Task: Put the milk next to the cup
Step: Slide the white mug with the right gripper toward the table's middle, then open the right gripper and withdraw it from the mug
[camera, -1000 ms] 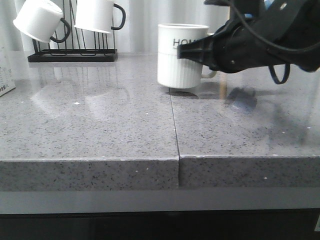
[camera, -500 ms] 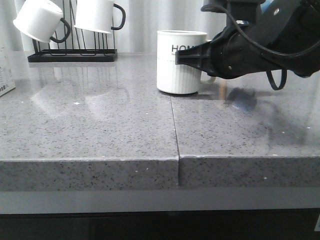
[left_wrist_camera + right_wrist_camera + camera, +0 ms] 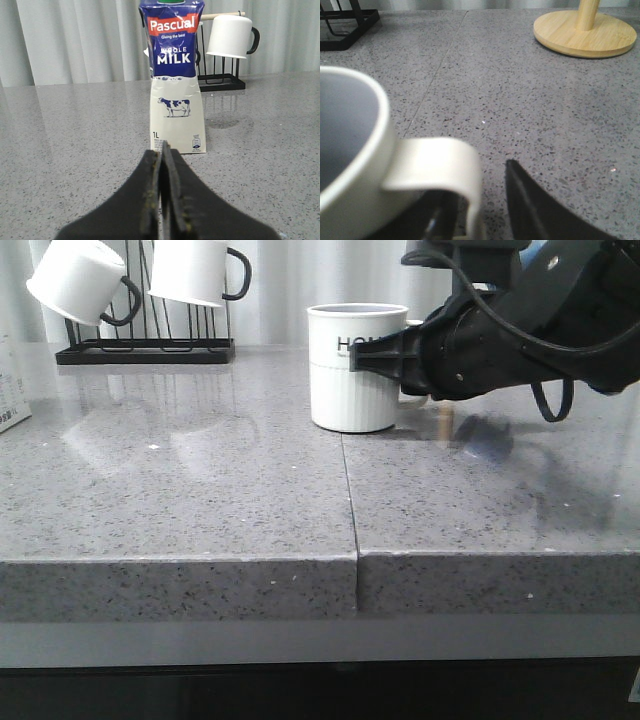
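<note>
Sitting upright on the grey stone counter [image 3: 200,490], over the seam: the cup [image 3: 350,368], white and ribbed, black lettering half hidden behind the right gripper [image 3: 362,355]. Looks empty going by the right wrist view, only a bare grey inner wall showing, though can't see down to the bottom. Loop handle [image 3: 437,167] with one dark finger each side of it, a gap showing on the one side, so spread open around the handle, not pinching it.

Milk [image 3: 175,75] standing upright on the counter in the left wrist view, blue top, cow picture, "1L" near the base, top closed. Well apart from the left gripper [image 3: 162,192], whose fingers are pressed together on nothing.

Count so far: one ribbed cup, one milk carton, two plain white mugs with black handles hanging tilted on the black rack [image 3: 145,345] at the back left, one round wooden stand base [image 3: 585,32] in the right wrist view.
</note>
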### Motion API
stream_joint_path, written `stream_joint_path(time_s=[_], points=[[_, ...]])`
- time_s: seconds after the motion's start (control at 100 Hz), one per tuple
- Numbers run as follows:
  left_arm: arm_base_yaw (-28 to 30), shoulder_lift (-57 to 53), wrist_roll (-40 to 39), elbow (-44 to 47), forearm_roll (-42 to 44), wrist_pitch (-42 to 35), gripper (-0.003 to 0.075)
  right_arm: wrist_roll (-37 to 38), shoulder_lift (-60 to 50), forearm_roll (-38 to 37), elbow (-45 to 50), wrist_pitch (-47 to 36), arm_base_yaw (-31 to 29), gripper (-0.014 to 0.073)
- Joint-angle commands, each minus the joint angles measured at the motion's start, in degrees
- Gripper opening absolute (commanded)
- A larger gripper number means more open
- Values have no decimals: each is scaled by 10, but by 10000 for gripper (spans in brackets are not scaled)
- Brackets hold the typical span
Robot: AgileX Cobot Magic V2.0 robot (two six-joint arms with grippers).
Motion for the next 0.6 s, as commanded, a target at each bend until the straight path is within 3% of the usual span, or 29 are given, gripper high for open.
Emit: stream_joint_path(time_s=[0.0, 0.59], points=[[1, -20, -4, 30, -5, -46, -21, -5, -28, -12, -10, -35, -1, 351], [1, -20, -4, 30, -5, -46, -21, -5, -136, -12, 107, -55, 21, 351]])
